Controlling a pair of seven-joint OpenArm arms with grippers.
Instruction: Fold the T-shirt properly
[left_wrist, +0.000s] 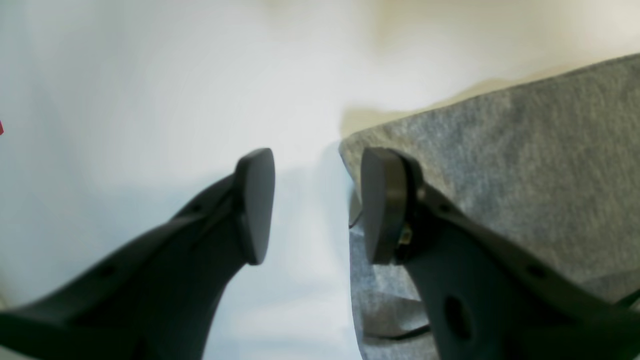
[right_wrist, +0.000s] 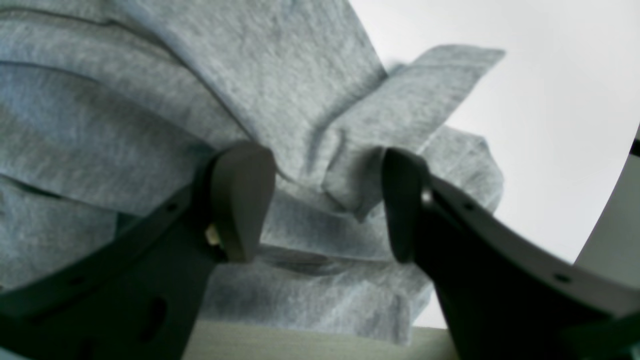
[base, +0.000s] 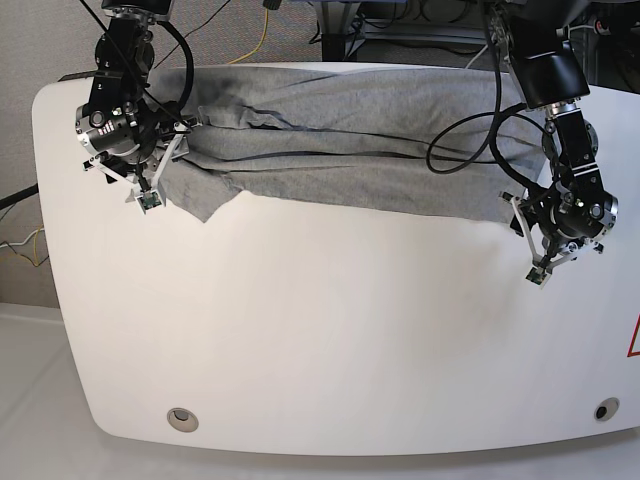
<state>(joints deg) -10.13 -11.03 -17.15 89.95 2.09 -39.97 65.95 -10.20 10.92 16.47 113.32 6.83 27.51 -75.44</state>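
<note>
The heather-grey T-shirt lies in a long wrinkled band across the far half of the white table. My right gripper hangs at the shirt's left end. In the right wrist view its jaws stand open just over bunched cloth, with a small raised fold between the fingers. My left gripper is at the shirt's right end. In the left wrist view it is open over bare table, one finger above the edge of the shirt.
A black cable loops from the arm on the right over the shirt. Round holes sit in the table's front corners, and a red mark is at its right edge. More cables hang behind the table.
</note>
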